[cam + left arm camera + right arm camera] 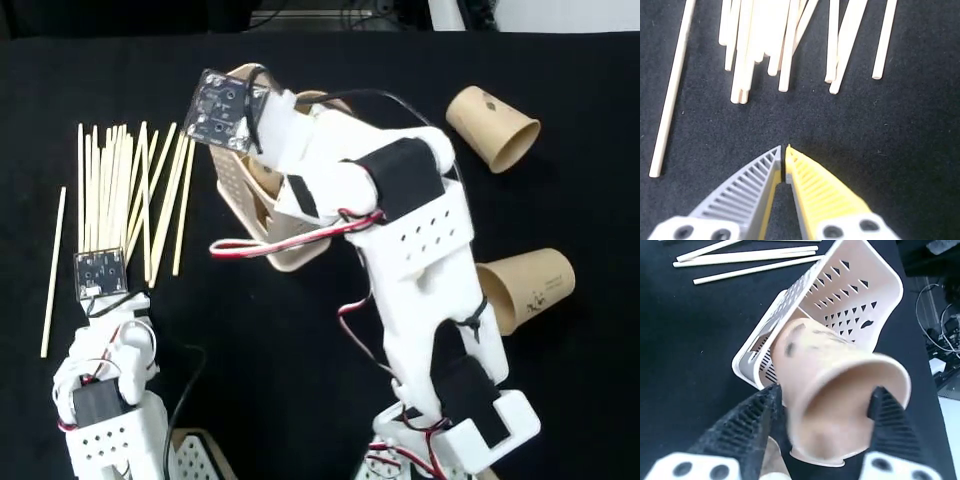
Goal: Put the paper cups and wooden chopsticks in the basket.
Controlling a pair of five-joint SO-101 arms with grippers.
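Paper cup [840, 390] within my right gripper [825, 390], at the mouth of the basket [850, 285]; whether I clamp it I cannot tell. A second cup [492, 127] and a third cup [525, 285] lie well apart from the basket. The wooden chopsticks [115, 190] lie spread on its other side. My left gripper [784, 148], closed and empty, sits near their ends. Most of the job looks undone.

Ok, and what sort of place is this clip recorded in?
Likely a robotics lab or workshop bench, not a home: a table under black cloth, two white arms mounted side by side, and loose cables past its far edge. The right tool holds a paper cup at the basket.
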